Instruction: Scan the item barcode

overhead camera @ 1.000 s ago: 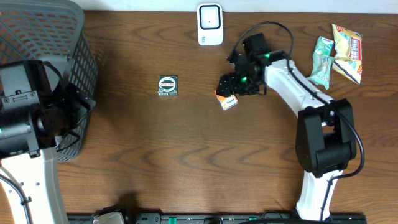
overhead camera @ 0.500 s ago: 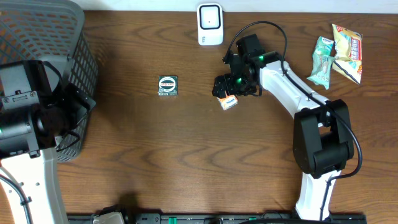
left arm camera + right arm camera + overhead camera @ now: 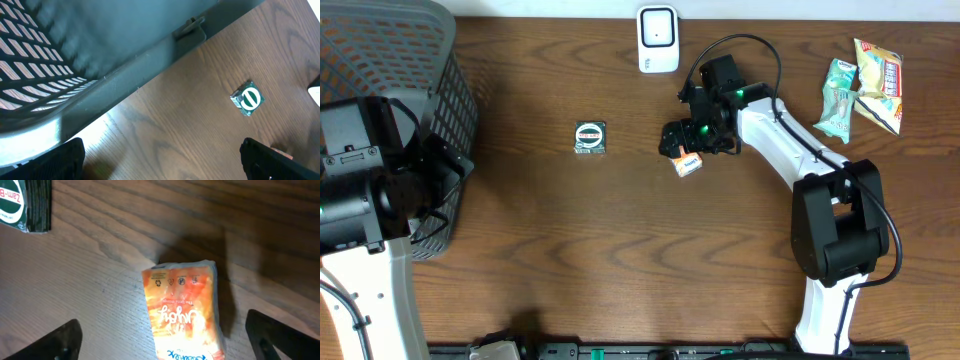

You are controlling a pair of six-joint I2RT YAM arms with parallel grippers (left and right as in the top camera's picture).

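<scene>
A small orange packet [image 3: 182, 312] lies flat on the wooden table, between the wide-open fingers of my right gripper [image 3: 167, 345] and touching neither. From overhead, the right gripper [image 3: 686, 138] hovers just above the orange packet [image 3: 688, 164], right of table centre. A white barcode scanner [image 3: 658, 40] stands at the back edge. A green square packet [image 3: 590, 138] lies left of centre, and the same green packet [image 3: 247, 98] shows in the left wrist view. My left gripper [image 3: 165, 167] is open and empty above the basket's right rim.
A grey mesh basket [image 3: 415, 60] fills the back left corner, and its rim [image 3: 75, 120] is close to my left gripper. Two snack bags [image 3: 860, 85] lie at the back right. The green packet's corner [image 3: 25, 205] is visible beyond the orange one.
My right gripper has opened wider and shifted slightly left over the orange packet, which stays on the table. The left arm has not moved.
</scene>
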